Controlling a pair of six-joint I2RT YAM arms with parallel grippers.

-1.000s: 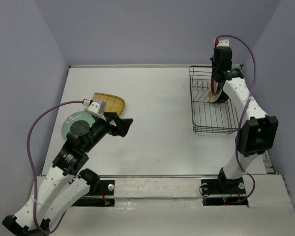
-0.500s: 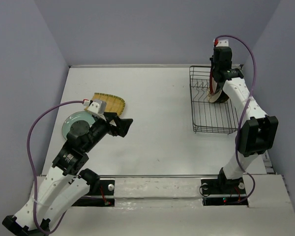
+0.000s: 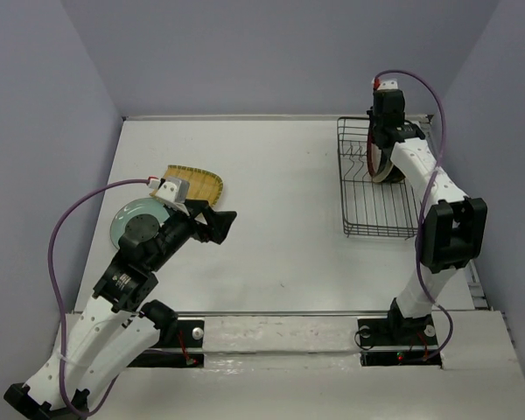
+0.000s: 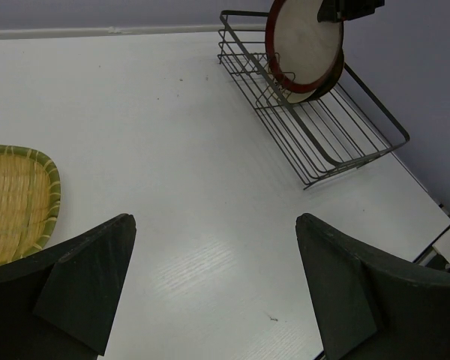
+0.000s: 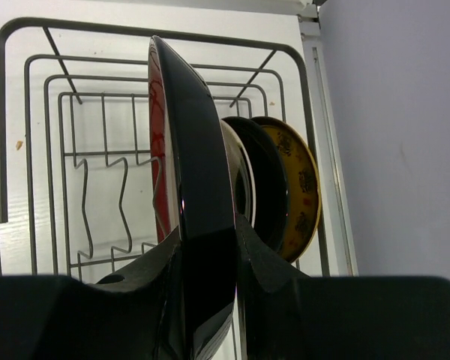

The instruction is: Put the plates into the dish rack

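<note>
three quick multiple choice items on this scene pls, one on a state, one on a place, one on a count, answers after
1. The right gripper over the dish rack is:
A open and empty
B shut on the red-rimmed plate
C shut on a cup

2. Where is the yellow ribbed plate?
A standing in the rack
B on top of the rack
C on the table, near the pale green plate

3. How many plates lie on the table outside the rack?
A two
B none
C four

Answers:
1 B, its fingers pinch the plate's edge.
2 C, the top view shows it at the table's left.
3 A, only the yellow and pale green ones lie there.
</note>
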